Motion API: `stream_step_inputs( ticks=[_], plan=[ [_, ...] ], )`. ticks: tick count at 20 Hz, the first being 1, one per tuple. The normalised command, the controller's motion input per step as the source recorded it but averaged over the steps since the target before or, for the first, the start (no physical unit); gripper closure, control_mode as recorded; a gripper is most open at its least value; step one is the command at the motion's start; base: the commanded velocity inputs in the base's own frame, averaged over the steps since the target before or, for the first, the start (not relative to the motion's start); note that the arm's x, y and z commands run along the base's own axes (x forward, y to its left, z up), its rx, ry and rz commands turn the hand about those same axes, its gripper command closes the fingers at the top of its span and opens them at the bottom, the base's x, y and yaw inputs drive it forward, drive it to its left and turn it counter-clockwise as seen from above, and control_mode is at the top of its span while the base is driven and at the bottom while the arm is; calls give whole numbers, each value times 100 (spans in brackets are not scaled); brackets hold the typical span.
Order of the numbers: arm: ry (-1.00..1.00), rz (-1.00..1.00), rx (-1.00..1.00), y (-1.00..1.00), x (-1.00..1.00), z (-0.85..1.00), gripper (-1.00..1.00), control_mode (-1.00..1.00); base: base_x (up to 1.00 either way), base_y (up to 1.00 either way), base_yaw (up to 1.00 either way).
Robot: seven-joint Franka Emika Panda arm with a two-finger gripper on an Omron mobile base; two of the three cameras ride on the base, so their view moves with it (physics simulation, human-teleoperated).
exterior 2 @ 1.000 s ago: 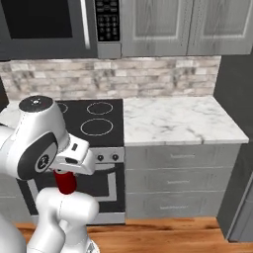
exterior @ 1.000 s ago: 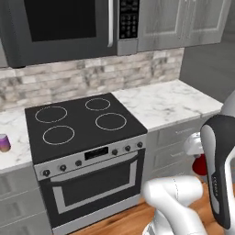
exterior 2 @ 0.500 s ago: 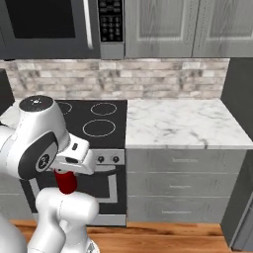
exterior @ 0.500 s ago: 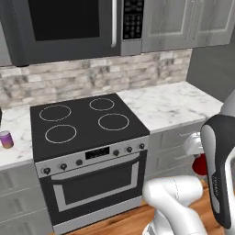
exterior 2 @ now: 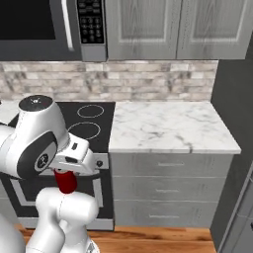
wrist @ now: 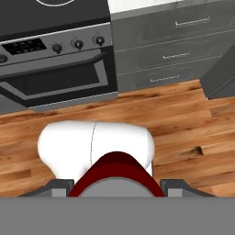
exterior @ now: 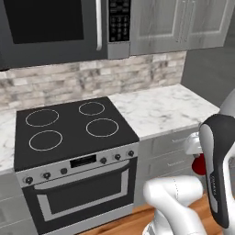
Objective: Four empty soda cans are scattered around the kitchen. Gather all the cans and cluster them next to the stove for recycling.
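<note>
Between the two dark fingertips of the gripper (wrist: 117, 186), closed on it, sits the small red cylindrical soda can (wrist: 117, 172), its silver top toward the hand camera. Beyond stands the wide black glass stove (exterior: 69, 126) beside the white marble counter (exterior 2: 165, 126).

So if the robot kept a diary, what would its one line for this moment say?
stage: carrying | gripper: shut on red soda can | held low, facing oven door | stove ahead | marble counter right of it
</note>
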Motion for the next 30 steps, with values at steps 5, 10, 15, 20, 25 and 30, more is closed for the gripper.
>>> stream_step_inputs(
  ticks=[5, 10, 15, 20, 25, 30],
  plan=[
    [0, 0, 0, 0, 0, 0, 100, 100, 30, -46, 7],
    [0, 0, 0, 0, 0, 0, 100, 100, 50, -19, 9],
    [0, 0, 0, 0, 0, 0, 100, 100, 46, -9, 7],
    [0, 0, 0, 0, 0, 0, 100, 100, 47, -12, 8],
    [0, 0, 0, 0, 0, 0, 100, 100, 45, -13, 7],
    [0, 0, 0, 0, 0, 0, 100, 100, 42, -18, 8]
  ],
)
